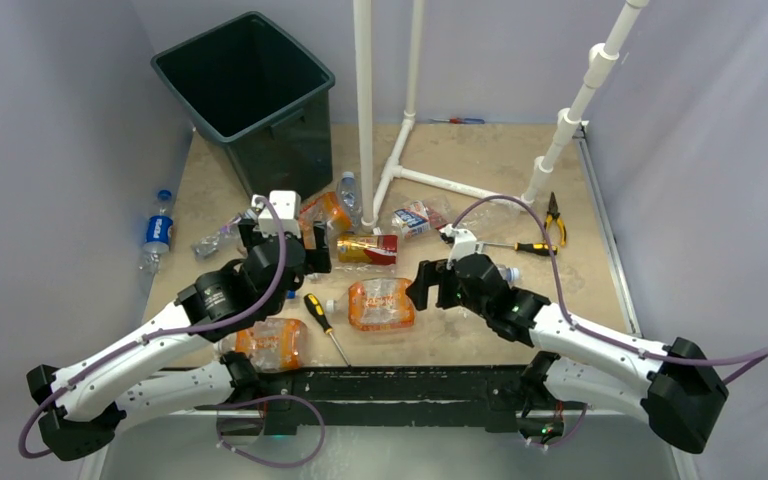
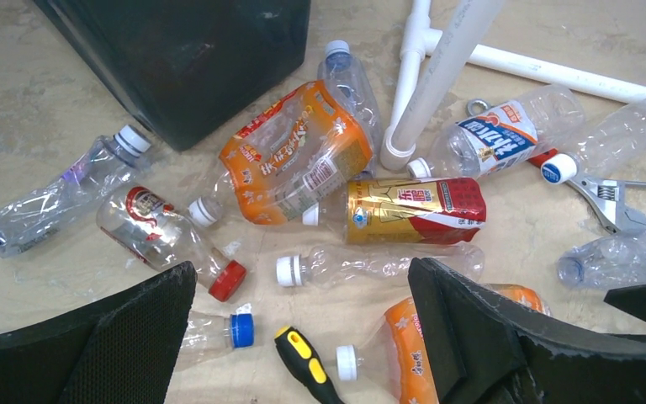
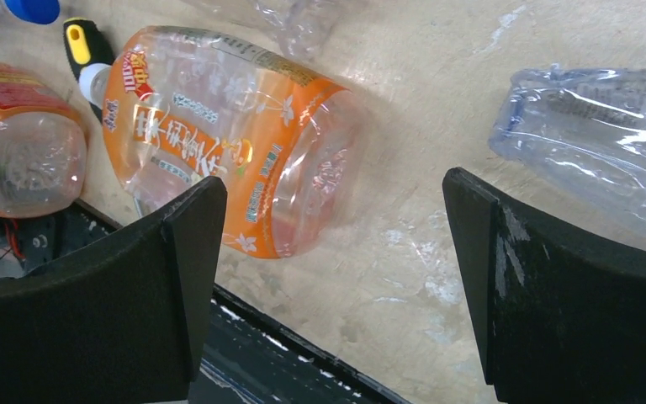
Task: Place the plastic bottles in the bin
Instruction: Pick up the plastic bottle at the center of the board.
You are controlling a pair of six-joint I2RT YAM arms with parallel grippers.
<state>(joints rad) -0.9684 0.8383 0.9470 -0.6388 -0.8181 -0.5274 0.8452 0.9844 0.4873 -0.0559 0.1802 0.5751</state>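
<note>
Left claw (image 2: pixel 303 278) first: jaws spread as wide as they go, nothing gripped. It hangs over the thick of the pile. From its wrist camera, a clear bottle with a white cap (image 2: pixel 370 263) lies flat on the table (image 2: pixel 42 118) in the gap between the two fingers, below them and not pinched. Just beyond that sits the red-and-gold labelled bottle (image 2: pixel 412 210), and right up against its cap end is the big crushed orange-labelled bottle (image 2: pixel 290 164). Off to the left there's a red-capped bottle (image 2: pixel 164 231), and close by the left finger a small blue-capped bottle (image 2: pixel 219 330). A yellow-and-black screwdriver (image 2: pixel 303 358) lies at the near edge.

Over to the right claw (image 3: pixel 334 185): also wide open, also holding nothing. Its left finger sits in front of the lower edge of another orange bottle (image 3: pixel 219 135), which lies on its side. Contact or not, I can't tell from this angle. Over by the right finger is a crumpled clear bottle (image 3: pixel 597 135), apart from the pad.

And the bin (image 1: pixel 245 85)? It stands upright at the far left corner of the table, beyond the left claw. Every bottle in view lies outside it.
</note>
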